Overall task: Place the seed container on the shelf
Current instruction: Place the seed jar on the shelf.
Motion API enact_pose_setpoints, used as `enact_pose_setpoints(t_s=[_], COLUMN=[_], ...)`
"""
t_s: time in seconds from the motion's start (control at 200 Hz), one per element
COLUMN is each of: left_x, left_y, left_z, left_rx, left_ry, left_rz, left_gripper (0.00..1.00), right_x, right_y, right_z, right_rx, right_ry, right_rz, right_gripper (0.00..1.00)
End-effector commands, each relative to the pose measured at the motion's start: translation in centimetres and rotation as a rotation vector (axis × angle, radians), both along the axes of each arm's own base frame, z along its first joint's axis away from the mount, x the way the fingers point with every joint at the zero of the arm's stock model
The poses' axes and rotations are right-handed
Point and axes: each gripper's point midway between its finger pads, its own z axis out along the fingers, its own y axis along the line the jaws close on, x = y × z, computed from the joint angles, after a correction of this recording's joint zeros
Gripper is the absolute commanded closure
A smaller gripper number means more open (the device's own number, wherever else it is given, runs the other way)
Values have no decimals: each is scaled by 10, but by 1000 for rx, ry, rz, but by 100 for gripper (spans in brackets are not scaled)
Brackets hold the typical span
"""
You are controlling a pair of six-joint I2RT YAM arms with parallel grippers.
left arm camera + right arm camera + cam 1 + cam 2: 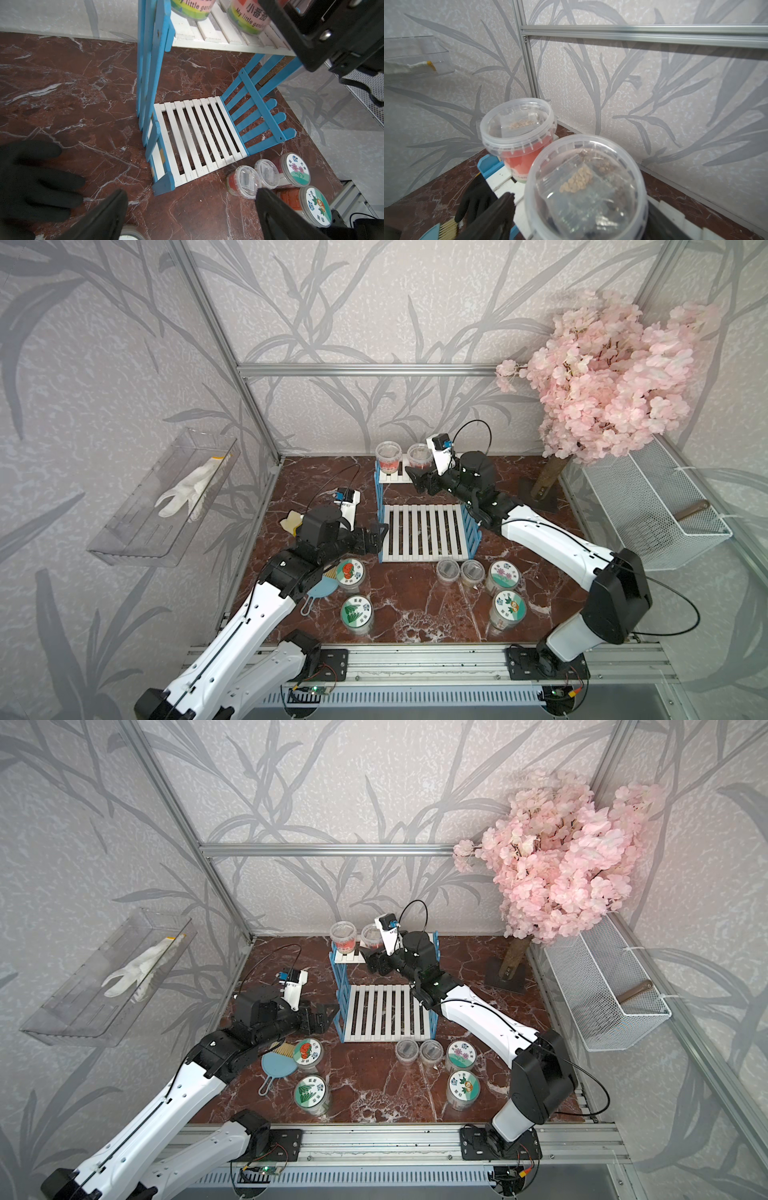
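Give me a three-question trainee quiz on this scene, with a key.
1. True or false: the white glove lies in the wire mesh basket.
2. How many seed containers stand on the upper tier of the shelf? A one, B two, C four.
3. Fill in: the ___ pincer is at the upper tier, with a container between its fingers.
Key: 1 false, it lies in the clear wall tray; 2 B; 3 right pincer.

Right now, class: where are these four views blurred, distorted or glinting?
In both top views, wide-angle distortion splays the aluminium frame post; left wrist view: the black glove is blurred; right wrist view: the near seed container looks soft and glints.
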Motion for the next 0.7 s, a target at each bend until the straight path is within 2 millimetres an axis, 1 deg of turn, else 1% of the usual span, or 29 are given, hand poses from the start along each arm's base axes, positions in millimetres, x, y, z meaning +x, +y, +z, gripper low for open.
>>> enact_pose_setpoints(t_s=[0.0, 0.14, 0.305, 0.41, 0.465, 0.57, 0.695], left_x=[-1, 3, 13, 18, 21, 27, 32], left_y=[-3, -3, -3, -5, -7, -8, -5], left_z=[9, 13, 27, 39, 44, 57, 63], left_rx=[2, 11, -31, -81, -98, -124, -141], left_ry=[-20, -24, -40, -61, -66, -85, -92], left_rz=[-30, -39, -35, -55, -63, -69, -47], left_gripper=[0, 0, 0, 0, 0, 0, 0], right_x=[-22, -39, -53, -48, -43, -34, -29], right_y=[-11, -22, -28, -32, -34, -32, -25], right_z=[17, 24, 30, 33, 32, 38, 45], right_rx=[-15, -23, -81, -120, -153, -183, -198], right_ry=[3, 115, 224, 256, 273, 279, 289], right_rz=[38, 53, 72, 41, 18, 0, 9], right_gripper=[6, 5, 5, 5, 6, 7, 8])
